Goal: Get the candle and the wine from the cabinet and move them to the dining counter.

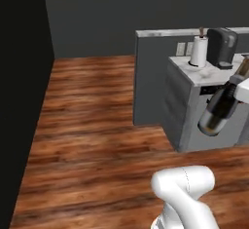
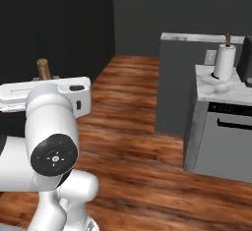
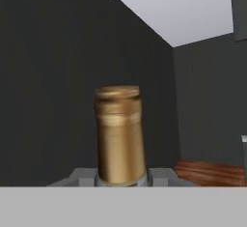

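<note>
While the wine [image 1: 220, 110] hangs in the air well away from a marble worktop [image 1: 208, 74], it is carried tilted: in the left base view its long axis runs on a slant, the round base pointing down and to the left toward the wooden floor [image 1: 92, 125], the neck rising up and to the right into the white hand. It touches neither the worktop nor the floor; it is near the robot, well away from the grey cabinet. The body is dark, almost black glass with a paler band showing near the base. In the hand view the neck stands straight up from the bottom edge, wrapped in shiny gold foil with a ridge below the flat cap. In the right base view that same foil top pokes up above the white arm link at the left.

The gripper [image 3: 120, 180] is pinching the wine at the neck, its two grey fingertips [image 3: 82, 177] pressed against either side of the foil.

On the worktop's back corner stands a paper towel roll [image 1: 198, 51] on an upright holder, and just beside it a dark coffee machine [image 1: 222, 47]. Behind them rises a grey partition wall [image 1: 151, 77] capped with a pale marble strip.
</note>
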You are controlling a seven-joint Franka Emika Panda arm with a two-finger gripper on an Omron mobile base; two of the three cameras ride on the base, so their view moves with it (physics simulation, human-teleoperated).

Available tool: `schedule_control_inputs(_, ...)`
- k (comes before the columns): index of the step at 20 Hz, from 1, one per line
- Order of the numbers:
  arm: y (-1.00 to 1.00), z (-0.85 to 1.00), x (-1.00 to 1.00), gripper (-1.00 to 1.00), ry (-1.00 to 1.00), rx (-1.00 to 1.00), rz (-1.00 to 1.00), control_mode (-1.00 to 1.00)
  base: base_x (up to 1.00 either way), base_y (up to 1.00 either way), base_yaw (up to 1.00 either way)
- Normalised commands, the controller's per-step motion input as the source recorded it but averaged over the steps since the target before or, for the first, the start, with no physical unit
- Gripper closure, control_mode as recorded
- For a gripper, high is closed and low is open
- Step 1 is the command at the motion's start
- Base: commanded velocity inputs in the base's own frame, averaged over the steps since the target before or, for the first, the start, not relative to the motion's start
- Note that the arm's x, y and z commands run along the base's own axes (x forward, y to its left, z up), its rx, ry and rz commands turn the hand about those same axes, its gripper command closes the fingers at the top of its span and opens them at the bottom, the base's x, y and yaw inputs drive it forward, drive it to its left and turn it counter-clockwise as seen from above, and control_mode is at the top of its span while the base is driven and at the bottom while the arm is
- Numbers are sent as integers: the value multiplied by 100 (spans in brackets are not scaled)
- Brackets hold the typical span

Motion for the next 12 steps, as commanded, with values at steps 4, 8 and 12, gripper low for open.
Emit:
schedule_control_inputs(4, 0, 0, 0, 100, 0, 0, 0, 100, 91, 53, -25)
schedule_control_inputs(8, 0, 0, 0, 100, 0, 0, 0, 100, 91, 60, -24)
schedule_control_inputs(12, 0, 0, 0, 100, 0, 0, 0, 100, 92, 60, -23)
